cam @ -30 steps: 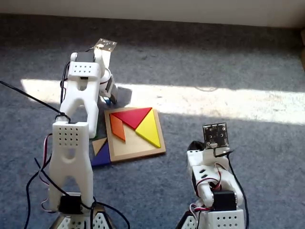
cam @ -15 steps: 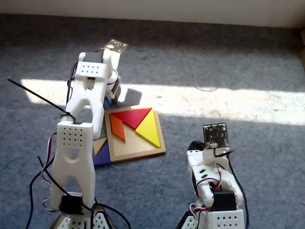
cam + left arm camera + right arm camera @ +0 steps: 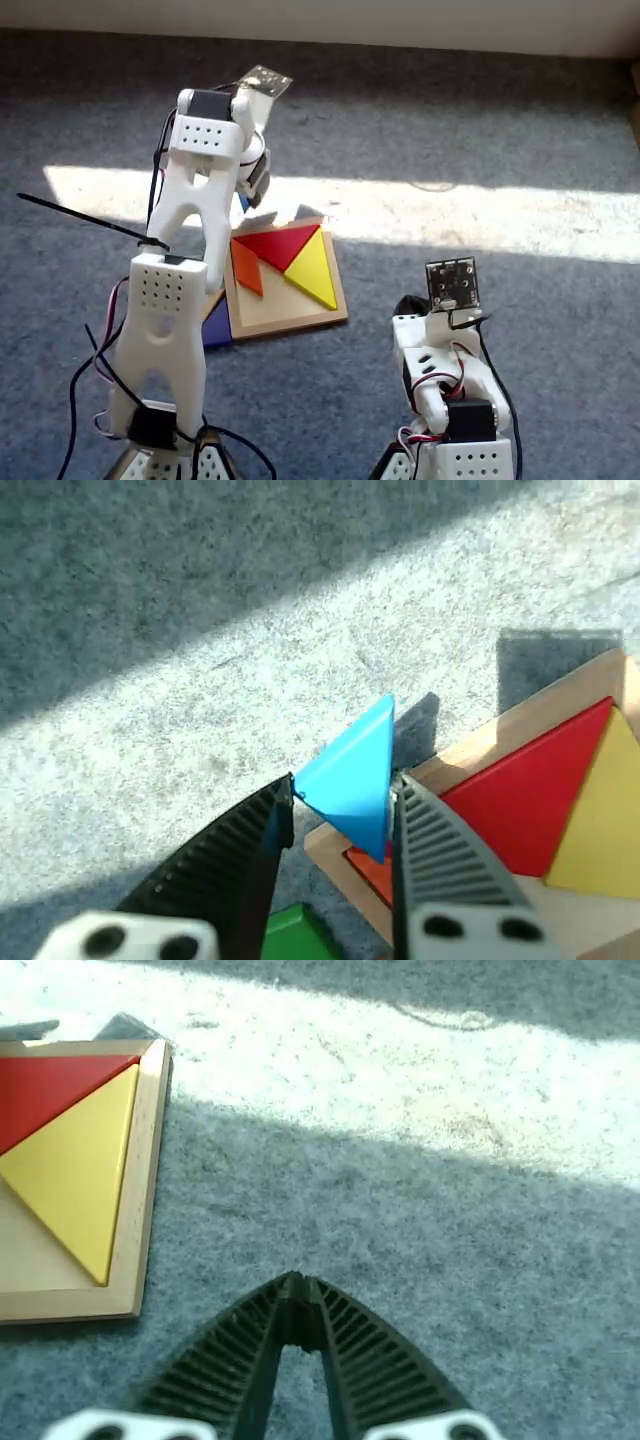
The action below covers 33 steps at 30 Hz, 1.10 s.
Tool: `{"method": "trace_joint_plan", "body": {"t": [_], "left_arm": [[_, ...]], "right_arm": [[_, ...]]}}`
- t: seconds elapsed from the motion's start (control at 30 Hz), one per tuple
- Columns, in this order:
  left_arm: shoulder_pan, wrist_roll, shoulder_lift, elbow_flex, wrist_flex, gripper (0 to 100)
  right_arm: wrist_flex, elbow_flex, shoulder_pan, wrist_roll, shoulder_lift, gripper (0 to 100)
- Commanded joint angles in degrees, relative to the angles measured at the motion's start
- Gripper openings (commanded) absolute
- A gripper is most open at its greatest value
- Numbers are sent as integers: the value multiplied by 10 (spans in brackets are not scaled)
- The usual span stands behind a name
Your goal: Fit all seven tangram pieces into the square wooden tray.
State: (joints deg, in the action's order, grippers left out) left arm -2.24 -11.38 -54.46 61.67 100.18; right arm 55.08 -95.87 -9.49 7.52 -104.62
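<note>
Between left pincer [image 3: 342,798] jaws | blue triangle [image 3: 352,775] clamped; at tray [image 3: 520,718] corner

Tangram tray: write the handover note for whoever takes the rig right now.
Left tool: shut on the light blue triangle, held beside a corner of the tray.
Right tool: shut, empty, over the carpet off to the tray's side.
Done: red triangle, yellow triangle and orange piece lie in the tray.
Left: four of the seven. Place the held triangle, then the green piece and the dark blue piece, which lie on the carpet beside the tray near the left arm, and whatever piece remains.
</note>
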Motion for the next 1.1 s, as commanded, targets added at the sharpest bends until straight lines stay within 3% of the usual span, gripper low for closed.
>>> {"method": "trace_joint_plan", "body": {"t": [0.0, 0.3, 0.43, 0.57, 0.73, 1.07], "left_arm": [[-29, -4, 107, -58, 9, 140], [-96, -8, 391, -326, 7, 141], [-135, -45, 500, -481, 4, 141], [-151, -55, 568, -650, -92, 143], [-160, -159, 620, -823, -207, 143], [-196, -221, 596, -901, -327, 145]], "right_arm": [[-13, -87, 5, 5, -6, 9], [-13, -87, 5, 5, -6, 9], [-13, -87, 6, 5, -6, 9], [-13, -87, 11, 5, -6, 9], [-17, -87, 60, 5, -6, 9], [-17, -87, 62, 5, -6, 9]]}}
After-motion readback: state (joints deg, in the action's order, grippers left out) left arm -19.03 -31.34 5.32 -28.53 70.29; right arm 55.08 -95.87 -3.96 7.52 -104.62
